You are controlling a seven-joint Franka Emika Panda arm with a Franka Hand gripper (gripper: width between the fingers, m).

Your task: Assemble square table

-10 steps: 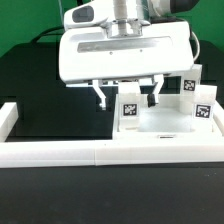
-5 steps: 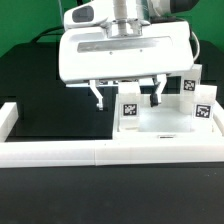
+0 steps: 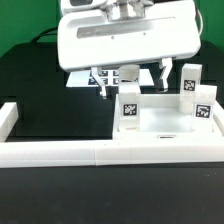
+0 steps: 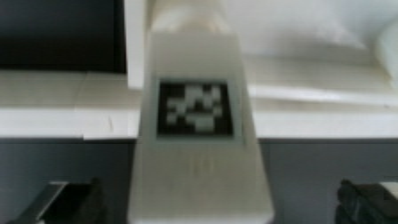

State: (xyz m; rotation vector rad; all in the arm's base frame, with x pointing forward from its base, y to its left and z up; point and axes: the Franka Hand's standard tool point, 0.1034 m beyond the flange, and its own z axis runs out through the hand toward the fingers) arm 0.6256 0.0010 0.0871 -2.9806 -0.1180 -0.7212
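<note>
The white square table top [image 3: 165, 128] lies at the exterior view's right, against the border wall. A white leg block [image 3: 130, 108] with a black-white tag stands upright on its near left corner. Two more tagged legs [image 3: 190, 78] [image 3: 203, 106] stand at the top's right side. My gripper [image 3: 130, 82] hangs open just above the first leg, a finger [image 3: 103, 90] on each side, not touching it. In the wrist view the leg [image 4: 196, 100] fills the middle, blurred, with dark gaps between it and the fingertips [image 4: 71, 200] of my gripper [image 4: 217, 205].
The long white border wall [image 3: 90, 153] runs across the front, with a short arm [image 3: 7, 115] at the exterior view's left. The marker board [image 3: 76, 79] lies behind the gripper on the black table. The arm's white body hides the back of the scene.
My gripper has risen straight up from around the leg. The leg has stayed standing on the table top, and the other parts have not moved.
</note>
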